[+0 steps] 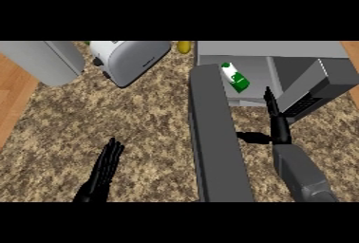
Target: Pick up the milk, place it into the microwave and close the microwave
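Milk (pixel 235 78): sits inside the open microwave (pixel 294 50), far right.
Right hand (pixel 279 126): fingers straight, at its mouth.
Left hand (pixel 104 171): fingers straight, together, near left.

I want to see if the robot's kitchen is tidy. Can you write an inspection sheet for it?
Surface: speckled counter.
Job's things: milk lies inside the microwave; door open.
Clutter: toaster, grey box, small yellow thing.
Hands: left hand open, resting low at the left; right hand open, fingers straight, pointing at the microwave.
Cables: nothing seen.
Surroundings: wood left of the counter.
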